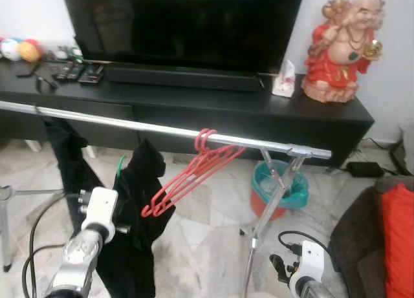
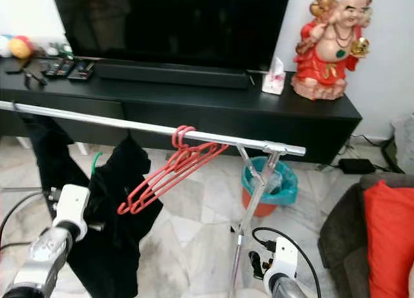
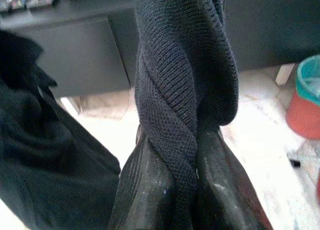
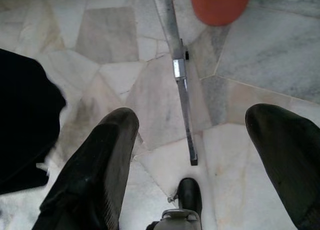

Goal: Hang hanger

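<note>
Across the middle of the frame runs the silver rail of a clothes rack, and a bunch of red hangers hooks over it right of centre, their bodies slanting down toward the lower left. Just left of them a black garment on a green hanger droops below the rail, not hooked on it, and the left gripper is holding it up, its two black fingers pinched tight around a twisted fold of the dark knit cloth. Over at the lower right, the right gripper hangs low with its fingers spread wide apart, nothing between them, the marble floor and the rack's foot bar showing through the gap. Behind the rack, along the top of the frame, a black TV cabinet carries a television and a red-robed figurine. A red bucket with a teal liner sits on the floor by the rack's right post.
</note>
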### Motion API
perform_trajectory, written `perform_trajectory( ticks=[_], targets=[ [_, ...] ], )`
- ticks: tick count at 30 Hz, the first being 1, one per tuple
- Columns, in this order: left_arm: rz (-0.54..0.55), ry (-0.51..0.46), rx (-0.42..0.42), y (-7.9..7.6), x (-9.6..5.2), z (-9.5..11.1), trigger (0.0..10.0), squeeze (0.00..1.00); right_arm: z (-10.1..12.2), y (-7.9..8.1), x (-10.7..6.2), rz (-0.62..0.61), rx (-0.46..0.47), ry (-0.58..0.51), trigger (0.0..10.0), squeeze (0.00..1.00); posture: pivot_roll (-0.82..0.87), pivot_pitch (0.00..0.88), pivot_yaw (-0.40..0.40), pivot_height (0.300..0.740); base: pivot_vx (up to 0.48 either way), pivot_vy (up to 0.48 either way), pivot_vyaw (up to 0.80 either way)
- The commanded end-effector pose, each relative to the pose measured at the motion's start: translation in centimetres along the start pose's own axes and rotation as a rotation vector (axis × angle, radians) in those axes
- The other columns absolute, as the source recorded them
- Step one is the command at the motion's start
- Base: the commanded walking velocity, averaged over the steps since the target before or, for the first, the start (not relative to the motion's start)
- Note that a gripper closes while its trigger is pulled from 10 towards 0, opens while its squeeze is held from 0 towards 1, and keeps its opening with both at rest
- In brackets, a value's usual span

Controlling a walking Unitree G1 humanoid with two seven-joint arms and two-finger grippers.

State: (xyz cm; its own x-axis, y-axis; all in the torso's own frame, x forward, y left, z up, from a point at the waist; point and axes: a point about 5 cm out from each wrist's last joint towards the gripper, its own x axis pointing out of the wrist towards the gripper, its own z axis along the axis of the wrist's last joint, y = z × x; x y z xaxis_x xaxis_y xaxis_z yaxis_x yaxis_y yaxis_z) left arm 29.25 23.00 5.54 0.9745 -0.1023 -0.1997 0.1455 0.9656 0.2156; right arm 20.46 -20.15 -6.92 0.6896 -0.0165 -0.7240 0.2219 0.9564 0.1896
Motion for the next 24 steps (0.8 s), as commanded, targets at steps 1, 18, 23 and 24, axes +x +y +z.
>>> perform_trajectory(
  ticks=[1, 18, 23, 24],
  targets=[
    [-0.019, -0.043, 0.015, 0.0, 0.8, 1.5, 10.0, 0.0, 0.1, -0.1, 0.0, -0.006, 0.002, 0.0, 10.0, 0.0, 0.01, 0.0, -0.042, 0.74, 0.0, 0.326, 0.0],
    [-0.15, -0.017, -0.004, -1.9, 1.8, 1.8, 10.0, 0.0, -0.1, 0.0, 0.0, 0.001, 0.004, 0.002, 10.0, 0.0, 0.01, 0.0, -0.031, 0.74, 0.0, 0.101, 0.0],
    [-0.145, -0.027, 0.005, -1.7, 1.9, 2.1, 10.0, 0.0, -0.2, 0.1, 0.0, 0.004, 0.002, 0.003, 10.0, 0.0, 0.01, 0.0, -0.03, 0.74, 0.051, 0.0, 0.0],
    [-0.142, -0.029, 0.008, -1.7, 1.9, 2.1, 10.0, 0.0, -0.2, 0.1, 0.0, 0.004, 0.002, 0.003, 10.0, 0.0, 0.01, 0.0, -0.03, 0.74, 0.262, 0.0, 0.0]
  ],
)
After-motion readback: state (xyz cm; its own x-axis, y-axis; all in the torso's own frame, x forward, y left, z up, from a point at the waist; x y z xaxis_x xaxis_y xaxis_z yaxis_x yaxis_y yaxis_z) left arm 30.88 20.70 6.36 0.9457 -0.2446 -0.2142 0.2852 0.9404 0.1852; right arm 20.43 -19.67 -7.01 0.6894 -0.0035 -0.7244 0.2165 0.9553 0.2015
